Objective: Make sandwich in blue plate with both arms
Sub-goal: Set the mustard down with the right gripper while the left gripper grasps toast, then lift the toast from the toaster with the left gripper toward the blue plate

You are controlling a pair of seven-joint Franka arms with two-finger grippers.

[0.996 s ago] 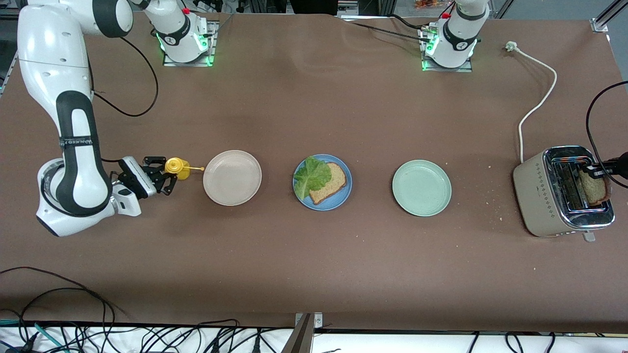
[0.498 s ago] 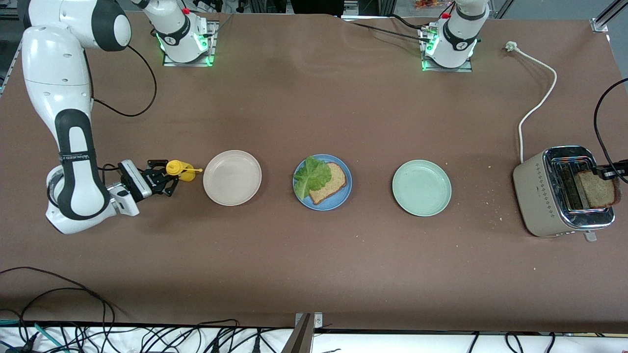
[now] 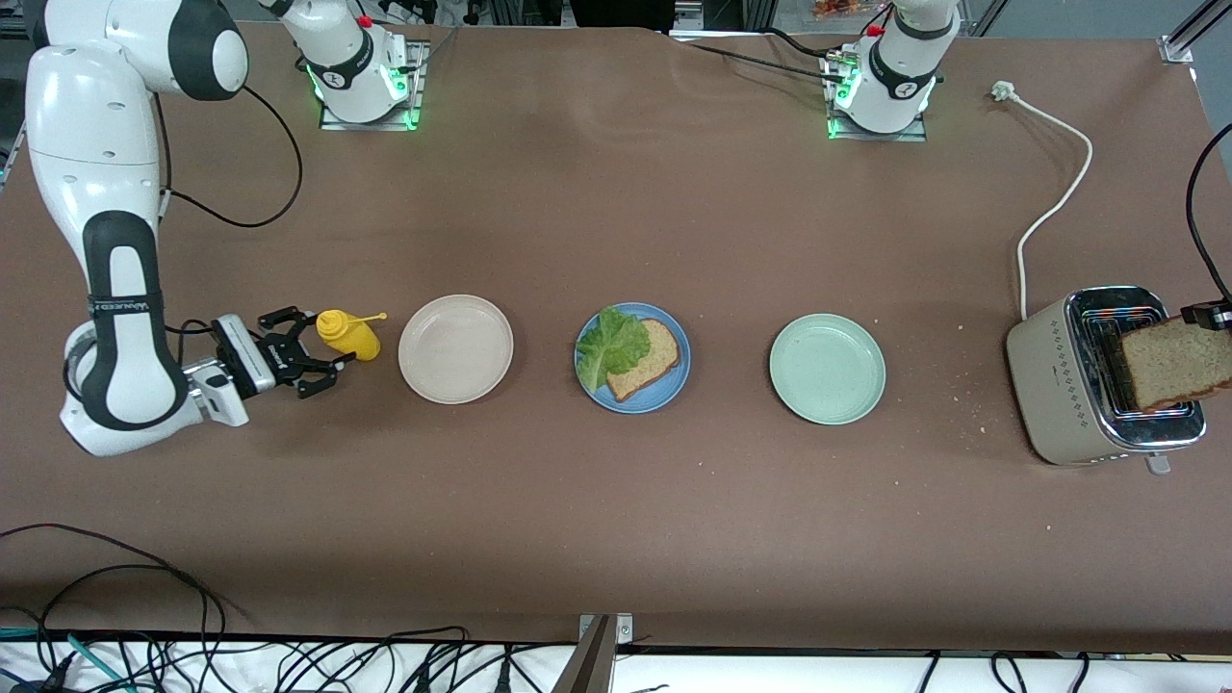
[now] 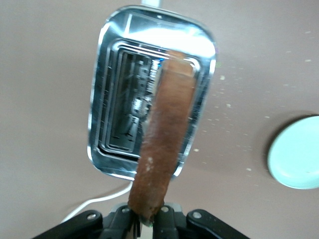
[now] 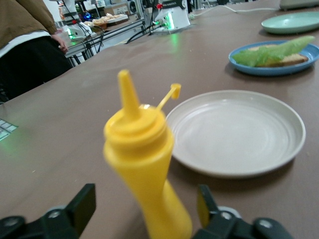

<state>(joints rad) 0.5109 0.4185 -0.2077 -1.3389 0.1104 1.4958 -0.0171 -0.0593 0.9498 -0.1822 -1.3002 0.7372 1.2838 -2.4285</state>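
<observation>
The blue plate [image 3: 674,380] sits mid-table with one brown bread slice [image 3: 648,359] and a green lettuce leaf [image 3: 611,345] on it. It also shows in the right wrist view [image 5: 249,67]. My left gripper [image 3: 1208,314] is shut on the second bread slice [image 3: 1174,363] and holds it on edge above the toaster [image 3: 1068,380]. The left wrist view shows the slice [image 4: 167,144] pinched in that gripper [image 4: 144,216]. My right gripper [image 3: 313,349] is open beside the yellow squeeze bottle [image 3: 348,334]. The bottle [image 5: 144,169] stands between the spread fingers [image 5: 82,206].
A beige plate [image 3: 455,380] lies between the bottle and the blue plate. A pale green plate [image 3: 827,399] lies between the blue plate and the toaster. The toaster's white cord [image 3: 1059,197] runs toward the robots' bases. Crumbs lie around the toaster.
My left gripper has lifted the bread slice up out of the toaster slot. My right gripper has let go of the yellow bottle.
</observation>
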